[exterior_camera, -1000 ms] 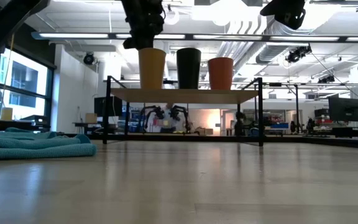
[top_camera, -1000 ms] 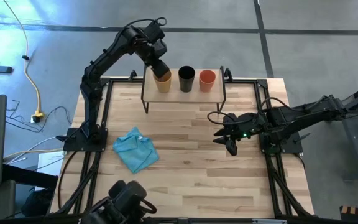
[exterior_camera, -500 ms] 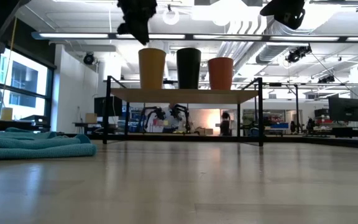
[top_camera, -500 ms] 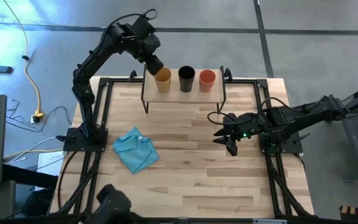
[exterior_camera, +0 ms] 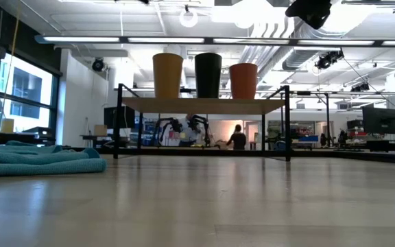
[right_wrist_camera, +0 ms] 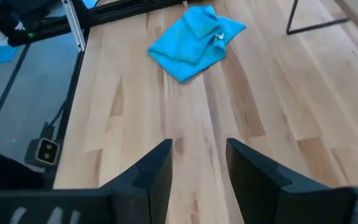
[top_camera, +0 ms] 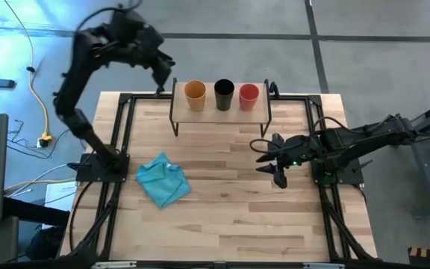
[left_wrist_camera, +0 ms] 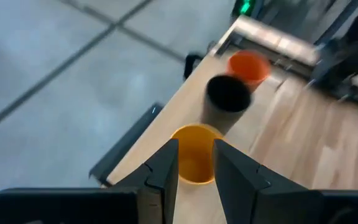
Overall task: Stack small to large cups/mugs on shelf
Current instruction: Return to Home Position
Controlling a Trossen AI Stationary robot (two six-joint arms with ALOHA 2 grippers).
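Three cups stand upright in a row on the shelf (top_camera: 219, 113) (exterior_camera: 204, 104) at the table's far edge: yellow-orange (top_camera: 195, 92) (exterior_camera: 168, 74) (left_wrist_camera: 194, 154) on the left, black (top_camera: 224, 91) (exterior_camera: 208, 74) (left_wrist_camera: 227, 97) in the middle, red (top_camera: 248, 94) (exterior_camera: 243, 80) (left_wrist_camera: 248, 65) on the right. My left gripper (top_camera: 163, 72) (left_wrist_camera: 195, 163) is open, high beyond the table's far left corner and left of the yellow-orange cup, touching nothing. My right gripper (top_camera: 275, 161) (right_wrist_camera: 197, 163) is open and hovers over the table's right half.
A light blue cloth (top_camera: 163, 179) (exterior_camera: 36, 159) (right_wrist_camera: 194, 34) lies crumpled on the table's left half, near the left arm's base. Bare tabletop (top_camera: 230, 217) stretches between the shelf and the near edge. Black frame rails run along the table's sides.
My left gripper has risen off the yellow-orange cup's rim and swung away toward the table's far left corner, passing out of the low view. The yellow-orange cup stays upright on the shelf beside the black one.
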